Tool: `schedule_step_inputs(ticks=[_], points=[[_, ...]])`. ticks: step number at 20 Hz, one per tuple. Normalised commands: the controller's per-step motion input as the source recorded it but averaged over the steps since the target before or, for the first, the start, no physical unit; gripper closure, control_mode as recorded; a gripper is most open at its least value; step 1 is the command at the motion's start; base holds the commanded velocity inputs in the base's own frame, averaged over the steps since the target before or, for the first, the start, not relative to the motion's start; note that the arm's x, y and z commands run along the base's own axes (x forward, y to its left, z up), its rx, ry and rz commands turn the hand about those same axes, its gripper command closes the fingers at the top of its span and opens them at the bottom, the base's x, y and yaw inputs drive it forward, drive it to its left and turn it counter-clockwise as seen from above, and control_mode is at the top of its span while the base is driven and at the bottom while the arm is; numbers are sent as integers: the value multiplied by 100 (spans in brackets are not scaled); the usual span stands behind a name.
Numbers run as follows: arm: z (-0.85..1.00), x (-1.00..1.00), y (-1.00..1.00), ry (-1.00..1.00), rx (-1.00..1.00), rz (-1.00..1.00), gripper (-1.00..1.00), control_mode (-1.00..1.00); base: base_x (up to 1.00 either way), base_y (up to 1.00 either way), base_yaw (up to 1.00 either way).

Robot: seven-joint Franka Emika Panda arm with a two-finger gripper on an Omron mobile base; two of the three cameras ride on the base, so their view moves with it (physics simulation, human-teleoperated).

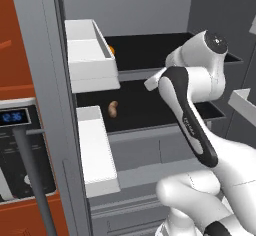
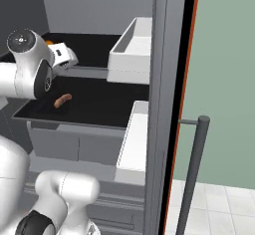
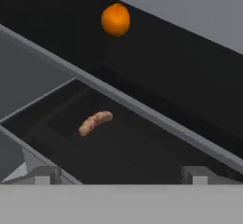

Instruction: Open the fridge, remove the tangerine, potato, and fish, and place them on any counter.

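Two task items are up for grabs inside the open fridge (image 1: pixel 150 10), and going left to right from the hand view, the potato (image 3: pixel 95 122) comes first. It lies on the lower black shelf (image 3: pixel 142 156), left of and below the tangerine (image 3: pixel 116 20), which sits on the upper shelf toward the back. The fish I cannot make out.

The potato looks light, stiff and lumpy, with a rough skin that should give decent purchase; I'd take it across its narrow middle, jaws square to its long axis. The tangerine looks light too, but round and smooth, likely to roll off a glancing touch, and a hard pinch could bruise it. Take that one across its widest part, centred.

Now the arm. From the left base view it rises from the lower right, elbow (image 1: pixel 210 45) bent high, forearm reaching left and into the fridge. In the right base view the hand (image 2: pixel 63 54) hangs level with the edge of the upper shelf, just beside the tangerine. The gripper (image 3: pixel 121 174) has its jaws wide apart, holding nothing, well short of both items.
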Motion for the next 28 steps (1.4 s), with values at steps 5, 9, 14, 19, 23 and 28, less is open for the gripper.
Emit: schedule_step_inputs(ticks=[5,9,14,19,23,28], points=[[11,63,67,-1,6,0,-100,-100,0,0,0],[11,86,67,0,3,0,-100,-100,0,0,0],[26,74,38,0,6,0,-100,-100,0,0,0],[14,64,19,0,6,-1,-100,-100,0,0,0],[0,65,15,6,4,-5,-100,-100,0,0,0],[-19,44,15,4,3,-9,-100,-100,0,0,0]])
